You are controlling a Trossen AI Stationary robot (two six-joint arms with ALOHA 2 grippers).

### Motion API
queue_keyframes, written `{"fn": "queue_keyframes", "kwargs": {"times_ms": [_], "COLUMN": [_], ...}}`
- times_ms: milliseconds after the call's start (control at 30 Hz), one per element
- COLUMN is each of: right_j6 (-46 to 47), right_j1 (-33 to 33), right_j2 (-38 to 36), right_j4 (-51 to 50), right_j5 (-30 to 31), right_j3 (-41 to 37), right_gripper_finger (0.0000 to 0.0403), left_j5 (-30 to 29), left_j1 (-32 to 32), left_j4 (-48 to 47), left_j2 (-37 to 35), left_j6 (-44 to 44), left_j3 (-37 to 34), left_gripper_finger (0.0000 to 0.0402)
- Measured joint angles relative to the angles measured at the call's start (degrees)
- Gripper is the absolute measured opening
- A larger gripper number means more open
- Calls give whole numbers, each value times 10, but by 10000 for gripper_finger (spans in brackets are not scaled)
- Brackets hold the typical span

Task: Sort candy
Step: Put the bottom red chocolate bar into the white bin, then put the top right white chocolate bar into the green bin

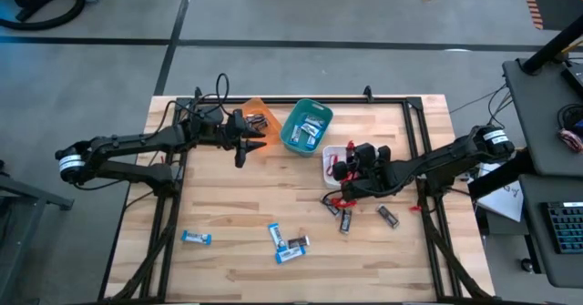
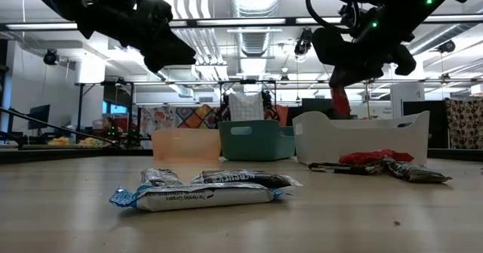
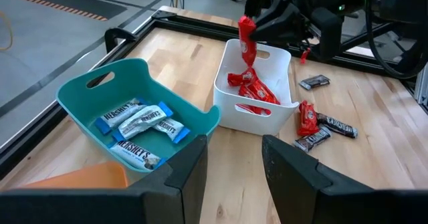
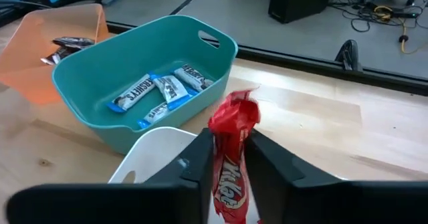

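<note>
The candy is small wrapped bars. Blue-and-white ones (image 3: 137, 120) lie in the teal bin (image 1: 305, 127), dark ones in the orange bin (image 1: 258, 121), and red ones (image 3: 253, 89) in the white bin (image 1: 333, 166). More bars lie loose on the table: blue (image 1: 196, 238), dark (image 1: 388, 216) and red (image 1: 339, 202). My right gripper (image 1: 351, 164) hovers over the white bin, shut on a red candy bar (image 4: 231, 150). My left gripper (image 1: 244, 144) is open and holds nothing; it hangs in the air just near of the orange bin. My right gripper pinches the red candy bar (image 4: 231, 158) between its two fingers, coming from the side and tilted slightly down. The bar's crimped end (image 4: 235, 114) sticks out past the fingertips. The bar (image 3: 247, 40) hangs upright, lifted clear above the white bin (image 3: 224, 90).
The three bins stand in a row toward the table's far edge. A cluster of blue bars (image 1: 287, 243) lies near the front middle; dark and red bars (image 1: 346, 219) lie near of the white bin. The black frame rail (image 1: 428, 173) runs under the right arm.
</note>
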Motion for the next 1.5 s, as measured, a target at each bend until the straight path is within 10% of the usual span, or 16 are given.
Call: {"fn": "queue_keyframes", "kwargs": {"times_ms": [400, 900, 1500], "right_j6": [5, -189, -403], "right_j1": [-2, -2, 7], "right_j2": [-1, -6, -6], "right_j4": [2, 0, 2], "right_j5": [-5, -73, -350], "right_j3": [0, 76, 191], "right_gripper_finger": [173, 183, 183], "left_j5": [0, -1, 0], "left_j1": [0, -133, -309], "left_j4": [0, 0, -58], "left_j2": [0, 0, 0], "left_j6": [-6, -73, 38], "left_j3": [0, 0, 0], "left_gripper_finger": [127, 127, 127]}}
